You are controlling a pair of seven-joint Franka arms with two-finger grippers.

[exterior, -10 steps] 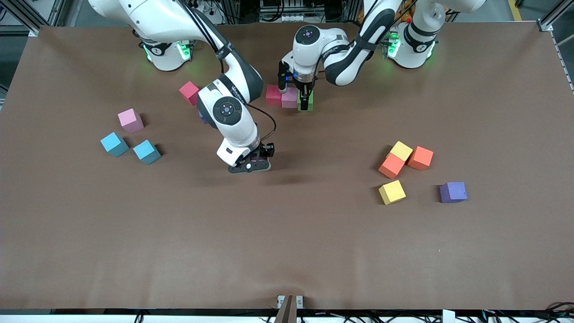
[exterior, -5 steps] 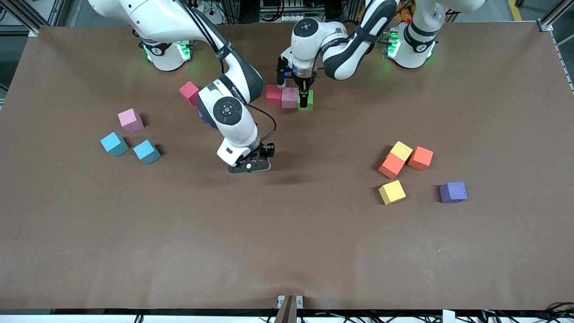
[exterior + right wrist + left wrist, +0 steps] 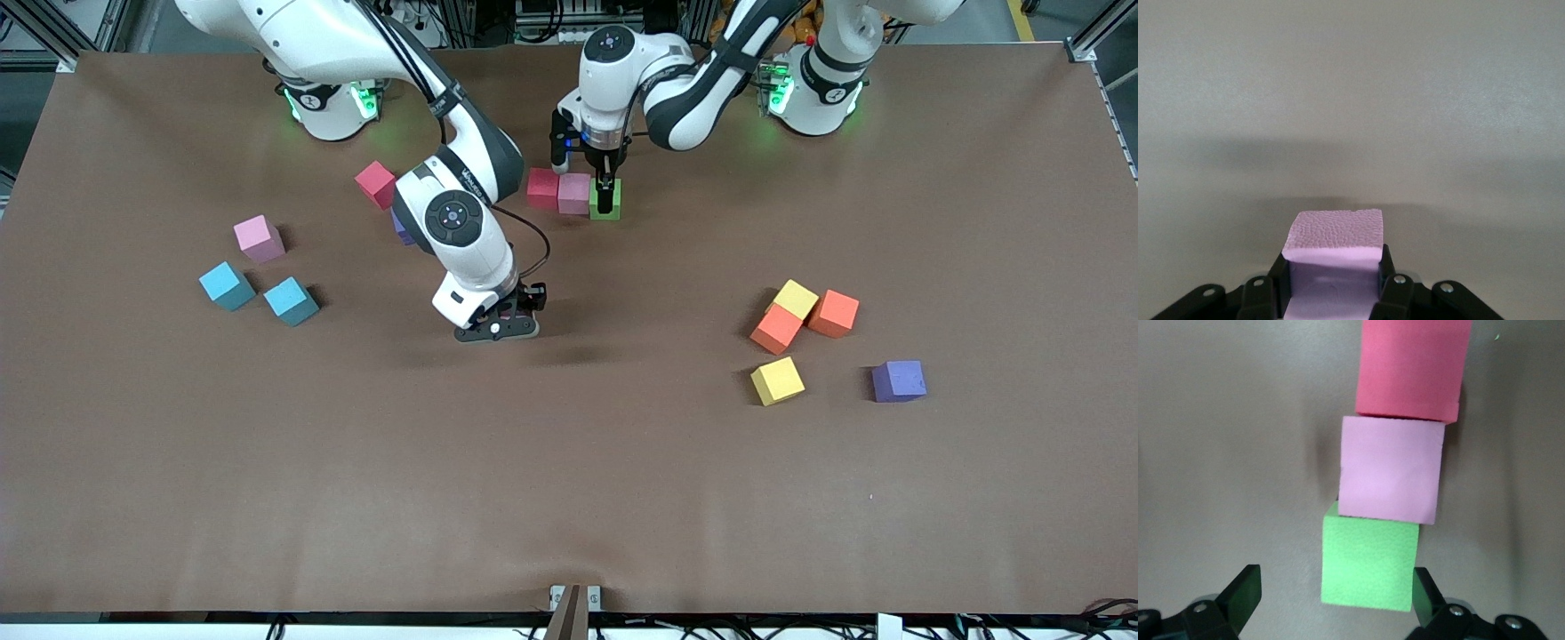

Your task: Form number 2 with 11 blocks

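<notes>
brown covering spreads over the table (image 3: pixel 569 498), and no writing on it or the blocks can be read. nearest the front camera lie a yellow block (image 3: pixel 777 380) and a purple block (image 3: pixel 898 380); just farther, two orange blocks (image 3: pixel 776 329) flank another yellow one. the right gripper (image 3: pixel 496 327), over mid-table, pinches a pale pink block (image 3: pixel 1333 250). two light blue blocks (image 3: pixel 227 285) sit toward the right arm's end. farthest, the left gripper (image 3: pixel 587 191) hangs spread wide over a green block (image 3: pixel 1369 563) touching a pink block (image 3: pixel 1389 468) and red block (image 3: pixel 1411 367).
</notes>
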